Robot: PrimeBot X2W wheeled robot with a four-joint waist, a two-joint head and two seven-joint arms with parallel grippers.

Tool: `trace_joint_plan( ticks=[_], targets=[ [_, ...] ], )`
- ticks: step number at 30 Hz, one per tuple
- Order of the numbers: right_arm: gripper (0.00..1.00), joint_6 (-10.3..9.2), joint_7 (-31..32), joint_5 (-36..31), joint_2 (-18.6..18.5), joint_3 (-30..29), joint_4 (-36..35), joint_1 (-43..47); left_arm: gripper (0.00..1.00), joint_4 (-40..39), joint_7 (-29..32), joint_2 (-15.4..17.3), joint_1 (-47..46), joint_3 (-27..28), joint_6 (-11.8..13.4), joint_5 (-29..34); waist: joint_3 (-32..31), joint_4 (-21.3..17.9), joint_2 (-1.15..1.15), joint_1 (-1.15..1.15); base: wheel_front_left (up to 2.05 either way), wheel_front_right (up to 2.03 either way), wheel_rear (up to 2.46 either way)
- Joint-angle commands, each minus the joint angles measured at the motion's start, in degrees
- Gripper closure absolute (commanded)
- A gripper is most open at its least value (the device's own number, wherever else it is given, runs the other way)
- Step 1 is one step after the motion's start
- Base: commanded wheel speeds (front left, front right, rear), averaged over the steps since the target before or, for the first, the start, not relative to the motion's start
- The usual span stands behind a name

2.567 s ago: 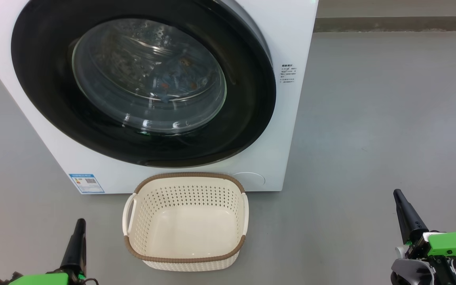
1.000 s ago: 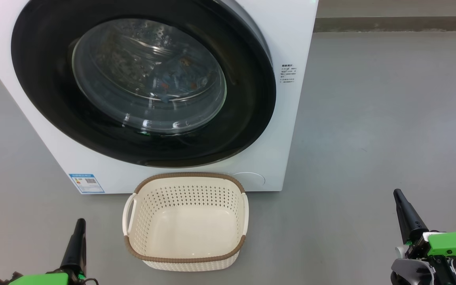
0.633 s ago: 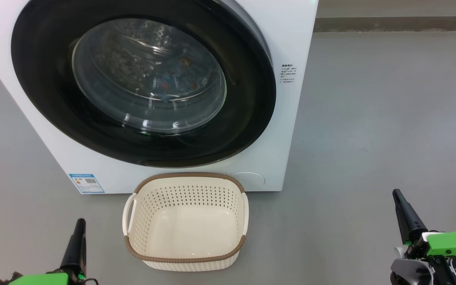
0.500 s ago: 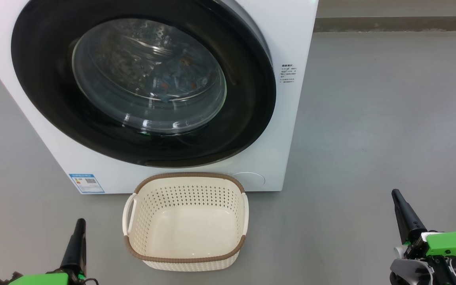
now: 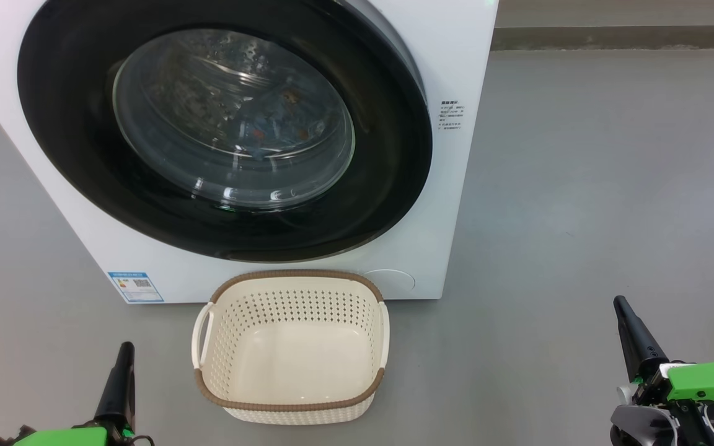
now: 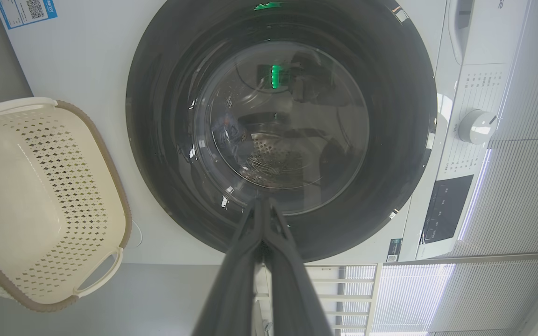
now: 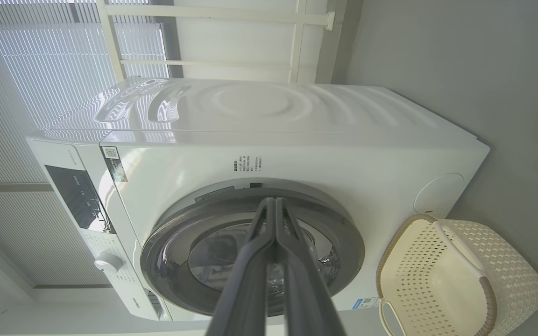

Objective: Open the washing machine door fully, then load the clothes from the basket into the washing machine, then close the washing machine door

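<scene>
Before the washing machine (image 5: 456,56), head view: basket (image 5: 295,273) on the floor (image 5: 580,186); washing machine door (image 5: 208,161) shut, clothes (image 5: 276,121) behind its glass. Left wrist view: left gripper (image 6: 262,205) fingers pressed together, holding nothing, pointed at door. Right wrist view: right gripper (image 7: 274,201) same, closed, empty.

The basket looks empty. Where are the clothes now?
In the head view, the clothes lie behind the glass of the washing machine door, inside the drum, above the basket.

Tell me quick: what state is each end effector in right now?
Left end effector: closed, holding nothing.
Right end effector: closed, holding nothing.
</scene>
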Motion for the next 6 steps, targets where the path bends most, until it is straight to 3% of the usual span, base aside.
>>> trace_joint_plan(
  ticks=[1,6],
  targets=[
    [1.0,0.1,-0.2,1.1,-1.1,1.2,-1.8,-2.4,1.0,-1.7,0.3,0.5,-2.5,1.9,0.0,-0.4,0.0,0.0,0.0,0.0,0.0,0.0,0.0],
    [1.0,0.1,-0.3,1.2,-1.2,1.3,-1.8,-2.4,1.0,-1.7,0.3,0.5,-2.5,1.9,0.0,-0.4,0.0,0.0,0.0,0.0,0.0,0.0,0.0]
  ],
)
